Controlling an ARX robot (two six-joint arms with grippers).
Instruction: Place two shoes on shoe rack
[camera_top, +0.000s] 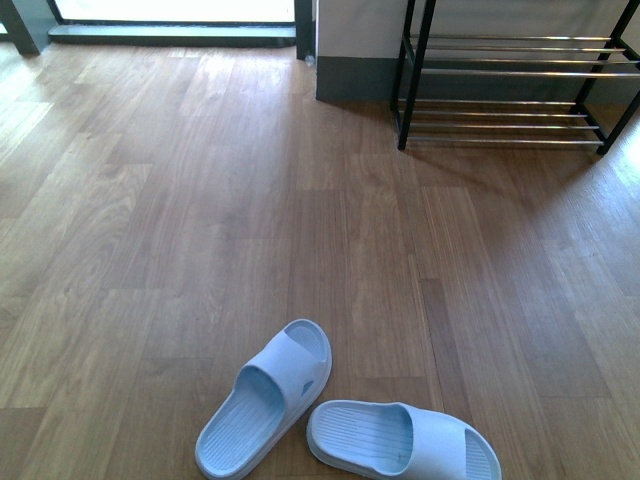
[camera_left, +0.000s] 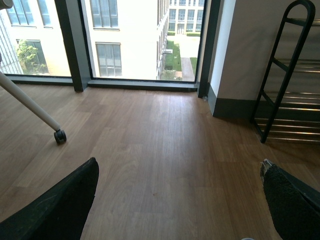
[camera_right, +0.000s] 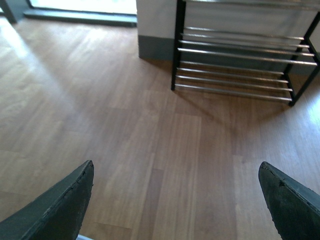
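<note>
Pale-blue slides (camera_top: 265, 400) lie together on the floor (camera_top: 150, 200), well apart from the shoe rack (camera_top: 500, 72) at the far wall. Left gripper (camera_left: 178, 165) and right gripper (camera_right: 176, 166) both have fingers spread wide, short of the slides, facing the rack.

Home-like entry: shoe rack (camera_top: 500, 72), slides (camera_top: 265, 400), wood flr (camera_top: 200, 200)

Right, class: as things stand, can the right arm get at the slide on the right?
Probably yes. The right-hand slide lies on the floor with nothing on top, the other slide close beside its heel, and the right arm's jaws stand wide open. Reach itself is unproven.
</note>
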